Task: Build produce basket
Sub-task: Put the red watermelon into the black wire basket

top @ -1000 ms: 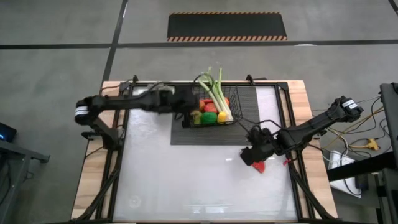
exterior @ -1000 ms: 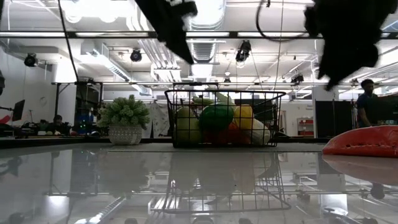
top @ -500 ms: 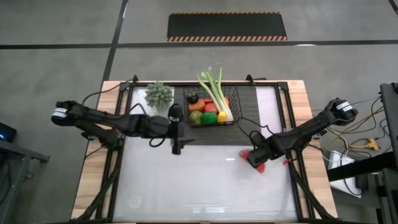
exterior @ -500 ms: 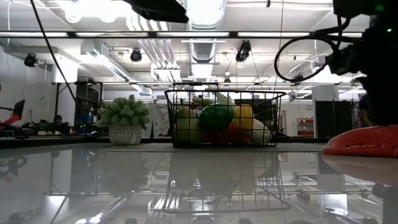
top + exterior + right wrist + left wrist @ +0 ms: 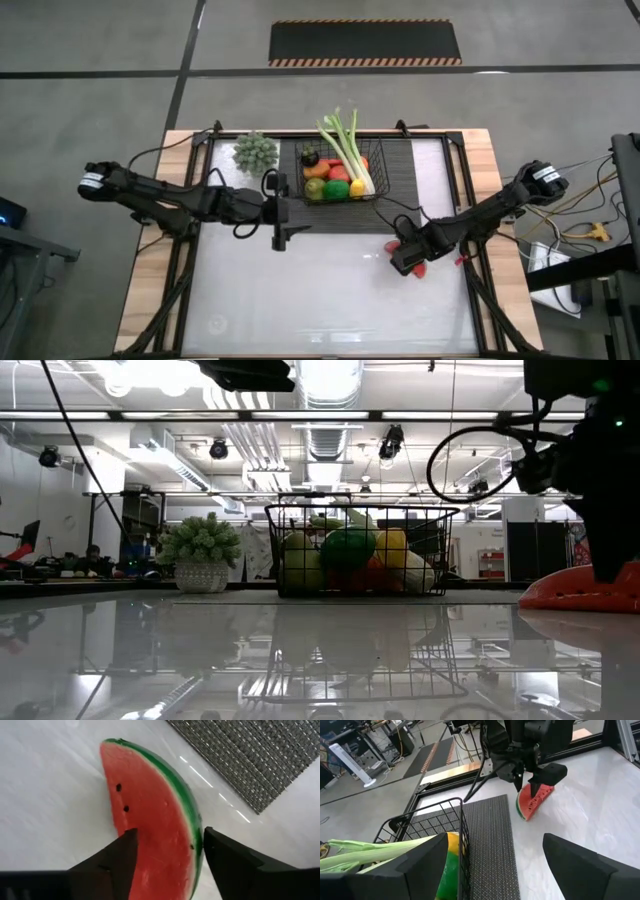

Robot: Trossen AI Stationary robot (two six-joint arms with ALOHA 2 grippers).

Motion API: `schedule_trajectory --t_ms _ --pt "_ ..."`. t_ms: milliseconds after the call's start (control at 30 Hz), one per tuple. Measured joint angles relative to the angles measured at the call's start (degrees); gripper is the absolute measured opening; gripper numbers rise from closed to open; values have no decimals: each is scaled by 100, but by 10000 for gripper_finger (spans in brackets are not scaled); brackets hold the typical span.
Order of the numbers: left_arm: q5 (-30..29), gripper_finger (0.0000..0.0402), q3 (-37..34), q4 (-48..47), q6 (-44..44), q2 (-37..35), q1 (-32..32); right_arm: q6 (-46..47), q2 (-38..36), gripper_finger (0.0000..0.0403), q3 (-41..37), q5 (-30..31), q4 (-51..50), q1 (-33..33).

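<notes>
The right gripper (image 5: pixel 167 852), fingers spread wide, straddled the watermelon slice (image 5: pixel 150 820) lying on the table beside the mat. A good grasp meant closing squarely across its width. The left gripper (image 5: pixel 280 235) waited open near the basket (image 5: pixel 338 172).

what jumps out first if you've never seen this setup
The black wire basket at the table's far middle, full of bright toy produce with long green onions sticking out. Then the red watermelon slice lying alone on the white tabletop, the right pincer open with a finger on either side of it. The left pincer waits open beside the basket.
</notes>
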Motion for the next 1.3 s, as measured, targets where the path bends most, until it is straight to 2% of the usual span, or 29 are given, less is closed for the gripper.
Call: schedule_trajectory --t_ms 267,367,667,967,1100,1300 --pt "-12 306 0 1 -12 0 -20 -64 190 125 9 -20 54 6" --pt "-12 306 0 -2 -12 0 -20 -107 138 105 9 -24 140 6" --pt "-12 306 0 -2 -10 0 -22 -227 -86 113 6 4 261 6" --pt "-63 306 0 209 47 0 -23 -756 -199 102 15 155 870 6" --pt "-64 306 -31 293 180 0 -23 -1317 -227 100 15 284 1576 6" --pt "-55 306 -441 952 438 -106 -42 -3321 -271 99 17 305 3919 -87"
